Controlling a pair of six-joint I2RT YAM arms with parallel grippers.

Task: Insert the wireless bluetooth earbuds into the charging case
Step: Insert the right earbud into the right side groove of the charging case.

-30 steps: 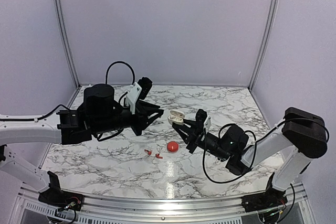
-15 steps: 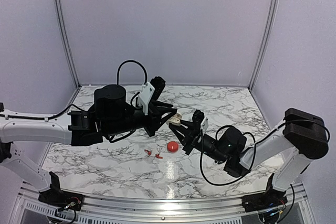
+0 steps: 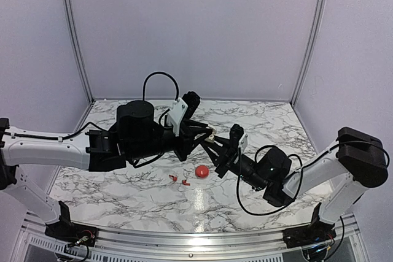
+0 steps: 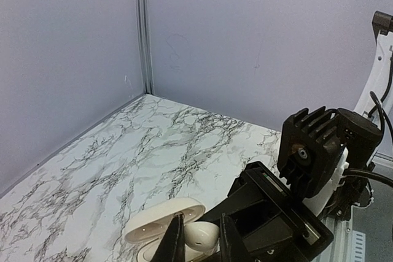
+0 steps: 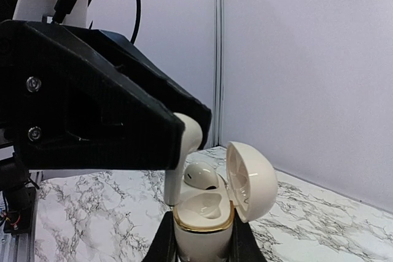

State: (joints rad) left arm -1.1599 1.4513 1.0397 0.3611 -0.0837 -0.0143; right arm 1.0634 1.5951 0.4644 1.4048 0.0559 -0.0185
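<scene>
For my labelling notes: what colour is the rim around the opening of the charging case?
Gold rim on the charging case; best seen in the right wrist view.

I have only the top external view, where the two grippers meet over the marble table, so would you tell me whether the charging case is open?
Observer: Yes. In the right wrist view the charging case stands upright, its lid hinged open to the right.
Operator: Thank you. How is it held?
Observer: The right gripper clamps the base of the case, one finger on each side.
Operator: And the other arm?
Observer: In the left wrist view the left gripper has a white rounded piece between its fingers, right beside the open case. Whether it grips that piece I cannot tell.
</scene>
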